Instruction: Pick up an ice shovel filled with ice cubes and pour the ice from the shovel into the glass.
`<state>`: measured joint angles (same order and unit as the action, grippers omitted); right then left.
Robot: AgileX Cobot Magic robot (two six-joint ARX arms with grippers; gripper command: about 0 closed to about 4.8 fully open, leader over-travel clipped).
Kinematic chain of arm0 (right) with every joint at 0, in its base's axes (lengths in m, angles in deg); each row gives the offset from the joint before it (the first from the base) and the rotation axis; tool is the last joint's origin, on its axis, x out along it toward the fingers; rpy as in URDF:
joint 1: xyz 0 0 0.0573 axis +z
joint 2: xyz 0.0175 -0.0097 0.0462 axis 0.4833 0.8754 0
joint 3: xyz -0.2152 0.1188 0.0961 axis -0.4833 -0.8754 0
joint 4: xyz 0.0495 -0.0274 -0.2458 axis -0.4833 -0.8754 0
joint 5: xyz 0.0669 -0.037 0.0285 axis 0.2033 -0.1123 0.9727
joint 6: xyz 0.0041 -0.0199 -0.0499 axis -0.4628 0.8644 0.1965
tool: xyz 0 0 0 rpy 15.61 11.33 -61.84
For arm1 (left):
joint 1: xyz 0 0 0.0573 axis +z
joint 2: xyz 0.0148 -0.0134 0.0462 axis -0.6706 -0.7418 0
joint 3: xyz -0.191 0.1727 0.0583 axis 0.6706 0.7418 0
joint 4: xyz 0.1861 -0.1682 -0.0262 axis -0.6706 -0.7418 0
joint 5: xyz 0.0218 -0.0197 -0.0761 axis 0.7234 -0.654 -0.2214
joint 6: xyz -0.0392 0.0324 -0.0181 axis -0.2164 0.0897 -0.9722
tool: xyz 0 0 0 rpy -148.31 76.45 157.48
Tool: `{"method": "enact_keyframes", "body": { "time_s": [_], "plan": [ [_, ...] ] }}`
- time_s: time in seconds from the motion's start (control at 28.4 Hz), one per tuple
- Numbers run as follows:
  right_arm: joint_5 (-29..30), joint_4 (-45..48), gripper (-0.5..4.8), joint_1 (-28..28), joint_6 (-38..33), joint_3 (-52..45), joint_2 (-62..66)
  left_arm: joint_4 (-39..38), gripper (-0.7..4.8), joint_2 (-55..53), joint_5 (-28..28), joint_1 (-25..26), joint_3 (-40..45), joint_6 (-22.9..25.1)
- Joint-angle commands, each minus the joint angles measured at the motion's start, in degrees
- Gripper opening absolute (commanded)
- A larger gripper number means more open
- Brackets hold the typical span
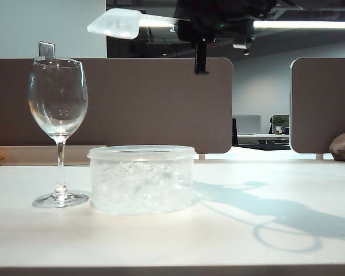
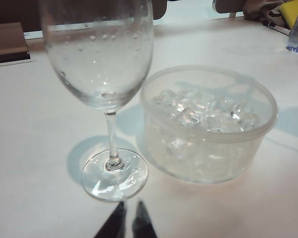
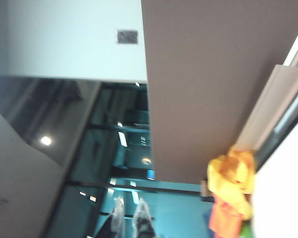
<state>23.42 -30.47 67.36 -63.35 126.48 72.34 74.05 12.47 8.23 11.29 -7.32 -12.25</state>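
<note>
Scoop (image 1: 122,23) rides high over the tub (image 1: 142,179), long handle near level and running back to my right gripper (image 1: 184,26), clamped shut on it. I judge the glass (image 1: 57,98) lies beyond the scoop's bowl end, below it, so I carry on that way. My left gripper (image 2: 129,220) idles near the glass foot, tips nearly together.
</note>
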Motion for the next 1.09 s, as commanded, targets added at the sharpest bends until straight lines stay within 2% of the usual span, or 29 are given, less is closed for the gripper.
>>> {"method": "enact_keyframes", "body": {
  "time_s": [0.04, 0.28, 0.74, 1.09],
  "plan": [
    [2.82, -2.56, -0.06, 0.04, 4.87, 1.84, -0.59, 0.50, 0.29, -0.04, 0.09, 0.09, -0.07, -0.15],
    [3.58, -6.47, -0.06, 1.01, 7.10, 2.86, -0.76, 0.50, 0.29, -0.04, 0.09, 0.09, -0.07, -0.15],
    [4.02, -6.36, -0.06, 1.75, 11.69, 3.30, -0.74, 0.50, 0.29, -0.02, 0.09, 0.09, -0.07, -0.15],
    [4.92, -10.49, -0.06, 1.77, 15.28, 8.52, -0.61, 0.50, 0.29, -0.02, 0.09, 0.09, -0.07, -0.15]
  ]
}}
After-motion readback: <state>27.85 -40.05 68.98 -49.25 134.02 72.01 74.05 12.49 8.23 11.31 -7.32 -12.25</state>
